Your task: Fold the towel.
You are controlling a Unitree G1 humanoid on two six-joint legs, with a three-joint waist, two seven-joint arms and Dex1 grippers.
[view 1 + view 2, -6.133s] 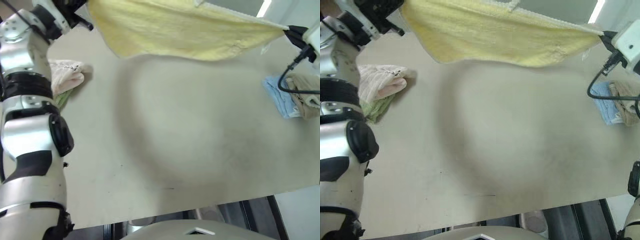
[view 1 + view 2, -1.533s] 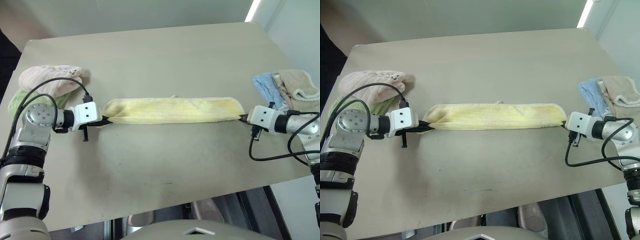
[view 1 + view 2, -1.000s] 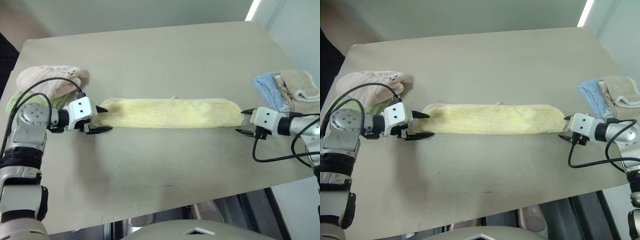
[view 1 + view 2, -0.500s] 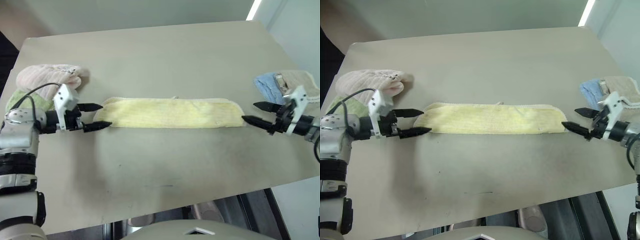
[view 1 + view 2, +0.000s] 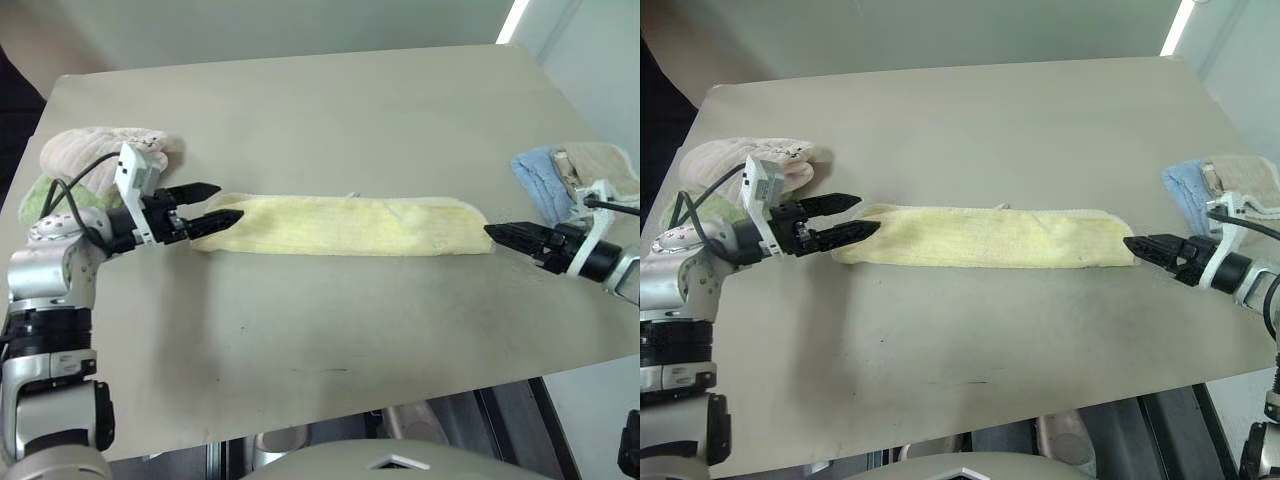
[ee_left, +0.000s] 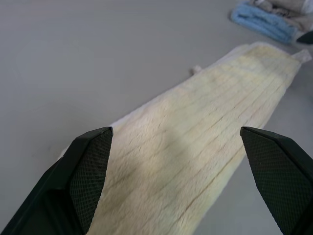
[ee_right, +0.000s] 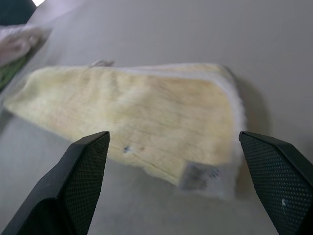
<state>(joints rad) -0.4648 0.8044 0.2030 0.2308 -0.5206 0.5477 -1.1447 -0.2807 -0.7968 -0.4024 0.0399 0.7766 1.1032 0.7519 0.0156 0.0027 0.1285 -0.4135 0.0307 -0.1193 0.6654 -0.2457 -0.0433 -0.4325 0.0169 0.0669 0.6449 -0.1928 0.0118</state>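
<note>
Beige and matte, a wide tabletop [image 5: 330, 110] carries the pale yellow ribbed terry-cloth towel [image 5: 345, 226], which is laid flat across its middle as a long narrow band, apparently already folded once lengthwise. Its long axis runs from the robot's left to its right, so that one short end is faced by each arm. The left gripper [image 5: 222, 206] is held with its two black fingers spread, their tips at the towel's left end, one seeming to hover over the cloth's edge; nothing is pinched. The right gripper [image 5: 1142, 245] is seen just beside the right end, clear of the cloth, and its wrist view shows its fingers spread wide with nothing between them. Neither arm is clearly nearer. The pile is ribbed in lengthwise lines, a white edging is visible along the far side, and a small white tag [image 7: 199, 174] sits at the right-hand corner. A next fold is judged to require one short end being carried over to the other.
</note>
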